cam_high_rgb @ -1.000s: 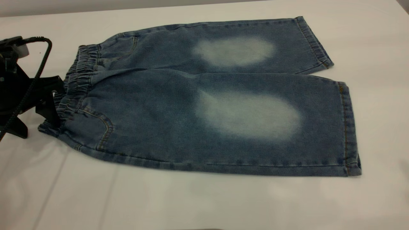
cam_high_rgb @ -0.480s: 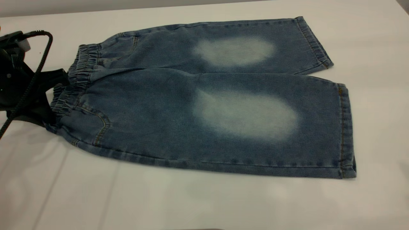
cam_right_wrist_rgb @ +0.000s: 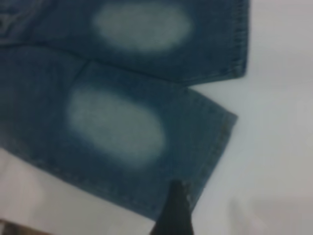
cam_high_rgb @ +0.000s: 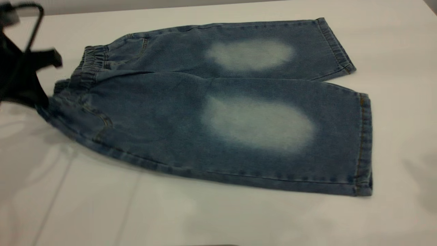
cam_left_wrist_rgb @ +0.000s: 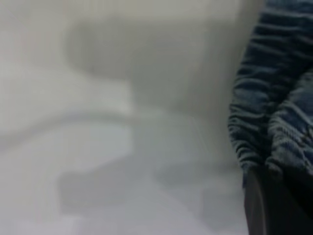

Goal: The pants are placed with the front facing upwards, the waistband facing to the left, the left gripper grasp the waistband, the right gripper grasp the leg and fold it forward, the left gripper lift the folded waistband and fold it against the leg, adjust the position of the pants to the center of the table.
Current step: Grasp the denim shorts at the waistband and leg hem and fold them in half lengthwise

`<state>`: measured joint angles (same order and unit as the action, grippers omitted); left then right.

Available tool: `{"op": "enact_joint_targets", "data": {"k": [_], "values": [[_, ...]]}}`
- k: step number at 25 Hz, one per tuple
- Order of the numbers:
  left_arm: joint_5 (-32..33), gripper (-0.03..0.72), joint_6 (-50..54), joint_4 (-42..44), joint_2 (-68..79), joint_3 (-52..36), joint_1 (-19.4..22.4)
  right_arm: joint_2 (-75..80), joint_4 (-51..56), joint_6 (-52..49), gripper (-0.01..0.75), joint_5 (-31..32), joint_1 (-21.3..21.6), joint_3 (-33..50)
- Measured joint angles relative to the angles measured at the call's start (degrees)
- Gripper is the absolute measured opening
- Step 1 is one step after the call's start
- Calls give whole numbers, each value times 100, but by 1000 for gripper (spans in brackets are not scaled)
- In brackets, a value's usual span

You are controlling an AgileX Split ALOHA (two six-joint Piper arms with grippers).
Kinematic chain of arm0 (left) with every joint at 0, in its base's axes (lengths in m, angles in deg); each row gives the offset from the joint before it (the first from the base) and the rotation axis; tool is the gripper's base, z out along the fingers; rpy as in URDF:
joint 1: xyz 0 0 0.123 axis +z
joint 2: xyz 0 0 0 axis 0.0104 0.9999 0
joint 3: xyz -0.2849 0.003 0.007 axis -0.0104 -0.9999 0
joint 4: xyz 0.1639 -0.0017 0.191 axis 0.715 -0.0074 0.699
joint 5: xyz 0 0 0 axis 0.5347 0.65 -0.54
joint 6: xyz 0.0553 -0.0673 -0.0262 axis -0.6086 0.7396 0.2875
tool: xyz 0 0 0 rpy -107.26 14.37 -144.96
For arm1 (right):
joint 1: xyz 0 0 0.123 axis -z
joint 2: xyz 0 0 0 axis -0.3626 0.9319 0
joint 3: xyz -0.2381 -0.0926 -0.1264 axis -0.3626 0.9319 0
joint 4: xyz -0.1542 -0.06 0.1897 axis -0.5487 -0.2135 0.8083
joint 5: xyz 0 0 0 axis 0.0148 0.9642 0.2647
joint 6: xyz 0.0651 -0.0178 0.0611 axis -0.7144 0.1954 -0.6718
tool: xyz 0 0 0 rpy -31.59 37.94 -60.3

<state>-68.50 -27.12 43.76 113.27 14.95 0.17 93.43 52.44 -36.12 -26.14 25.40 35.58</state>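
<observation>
The blue denim pants (cam_high_rgb: 218, 102) lie front up on the white table (cam_high_rgb: 218, 218), with a whitish faded oval on each leg. The ruched waistband (cam_high_rgb: 89, 66) is at the left. My left gripper (cam_high_rgb: 46, 85) is at the far left edge, shut on the near end of the waistband (cam_left_wrist_rgb: 264, 112), which it holds raised off the table. In the right wrist view my right gripper (cam_right_wrist_rgb: 175, 208) hangs above the hem corner of the near leg (cam_right_wrist_rgb: 195, 147); only one dark tip of it shows. The right gripper is out of the exterior view.
The table stretches well beyond the pants on the near and right sides. A black cable (cam_high_rgb: 34, 24) loops above the left arm. A soft shadow (cam_high_rgb: 421, 177) lies on the table right of the near hem.
The left gripper has risen and drawn back to the left with the waistband's near end. The near side of the pants has slid left after it, and its edge has lifted.
</observation>
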Motion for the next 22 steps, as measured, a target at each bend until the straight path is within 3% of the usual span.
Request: {"op": "enact_joint_targets", "data": {"k": [7,17,22], "values": [[97,41,-90,12,-251,-1,0,1514,216,207,580,314,-210,-47],[169,41,-90,12,-258,-1,0,3025,-907,-244,563,0,-2375,-47],[171,41,-90,12,-258,-1,0,3658,-1367,-774,563,-159,-3063,-52]]}}
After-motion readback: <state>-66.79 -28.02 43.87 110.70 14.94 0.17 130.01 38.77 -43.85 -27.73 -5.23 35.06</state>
